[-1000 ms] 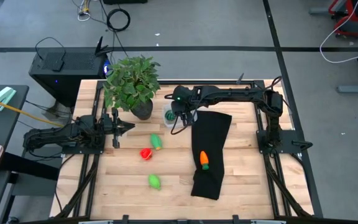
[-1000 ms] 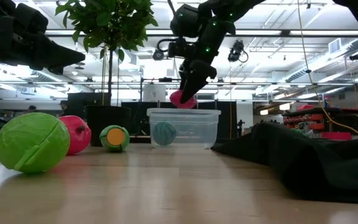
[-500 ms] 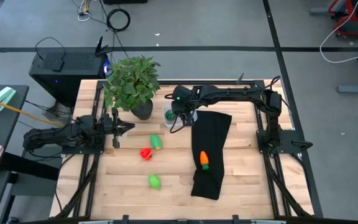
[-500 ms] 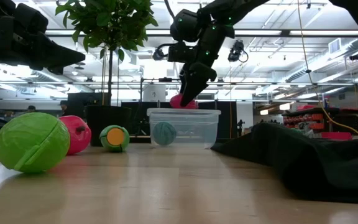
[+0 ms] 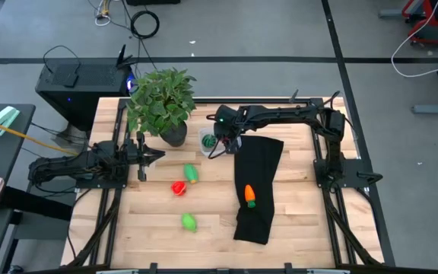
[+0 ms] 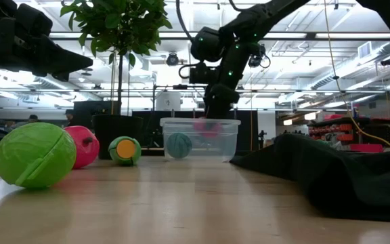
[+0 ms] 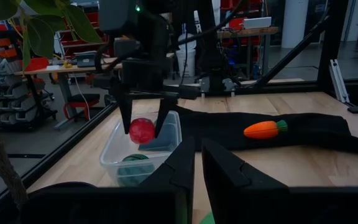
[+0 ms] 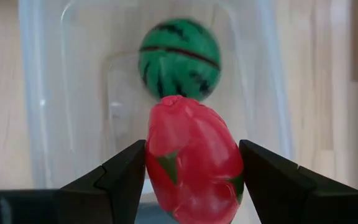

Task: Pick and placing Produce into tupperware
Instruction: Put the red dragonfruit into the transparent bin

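Our right gripper [image 7: 143, 127] hangs over the clear tupperware [image 7: 114, 155], its fingers closed on a red toy fruit [image 8: 193, 158] held between them. In the tub lies the dark green striped melon [image 8: 179, 60]. The potted plant [image 5: 160, 103] stands just beside the tub. A black cloth [image 5: 258, 183] spreads near it, with the orange carrot [image 5: 250, 195] on top. On the bare wood lie a second red fruit [image 5: 179, 188] and two light green pieces [image 5: 191, 173] [image 5: 189, 222]. Our left gripper [image 5: 157, 156] waits by the plant; we cannot tell its finger state.
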Robot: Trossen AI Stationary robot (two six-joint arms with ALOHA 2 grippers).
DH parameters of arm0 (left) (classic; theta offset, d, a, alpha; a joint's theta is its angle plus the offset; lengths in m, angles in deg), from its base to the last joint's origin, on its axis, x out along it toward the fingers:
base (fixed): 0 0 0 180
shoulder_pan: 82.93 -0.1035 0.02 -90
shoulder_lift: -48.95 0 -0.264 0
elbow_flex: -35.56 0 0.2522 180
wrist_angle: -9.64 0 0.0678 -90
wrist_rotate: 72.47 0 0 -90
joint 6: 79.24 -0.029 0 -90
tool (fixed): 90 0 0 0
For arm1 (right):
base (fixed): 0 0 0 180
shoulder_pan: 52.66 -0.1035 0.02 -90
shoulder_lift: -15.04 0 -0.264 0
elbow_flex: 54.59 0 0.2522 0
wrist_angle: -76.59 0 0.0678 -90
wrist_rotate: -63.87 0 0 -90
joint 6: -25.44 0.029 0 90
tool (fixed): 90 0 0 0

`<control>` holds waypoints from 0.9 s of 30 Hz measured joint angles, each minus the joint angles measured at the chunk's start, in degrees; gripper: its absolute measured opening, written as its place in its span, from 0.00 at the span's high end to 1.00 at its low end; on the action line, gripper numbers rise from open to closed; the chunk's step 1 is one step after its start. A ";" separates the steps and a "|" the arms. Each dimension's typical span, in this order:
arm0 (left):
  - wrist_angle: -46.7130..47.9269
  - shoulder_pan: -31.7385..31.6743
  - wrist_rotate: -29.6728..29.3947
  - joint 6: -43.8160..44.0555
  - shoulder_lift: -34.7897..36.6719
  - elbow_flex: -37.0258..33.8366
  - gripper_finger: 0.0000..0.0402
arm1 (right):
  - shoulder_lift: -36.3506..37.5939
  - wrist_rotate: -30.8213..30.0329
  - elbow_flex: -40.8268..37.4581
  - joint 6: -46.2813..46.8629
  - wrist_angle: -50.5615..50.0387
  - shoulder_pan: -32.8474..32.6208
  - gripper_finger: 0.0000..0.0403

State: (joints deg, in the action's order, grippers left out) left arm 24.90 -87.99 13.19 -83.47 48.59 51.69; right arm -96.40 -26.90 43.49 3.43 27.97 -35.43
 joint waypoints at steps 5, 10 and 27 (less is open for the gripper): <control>0.00 -0.02 -0.11 -0.07 -0.02 0.00 0.91 | 0.00 0.48 -0.23 1.46 0.62 0.04 0.38; 0.00 -0.01 -0.11 -0.04 0.00 0.00 0.92 | 0.00 2.08 -0.23 2.18 0.51 0.04 0.38; 0.00 -0.02 -0.11 0.04 0.00 0.00 0.91 | 0.00 3.48 -0.23 2.55 0.42 0.01 0.37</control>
State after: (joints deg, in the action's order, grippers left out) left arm 24.90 -88.02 13.08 -83.43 48.59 51.69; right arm -96.40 -23.43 43.26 5.98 28.39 -35.42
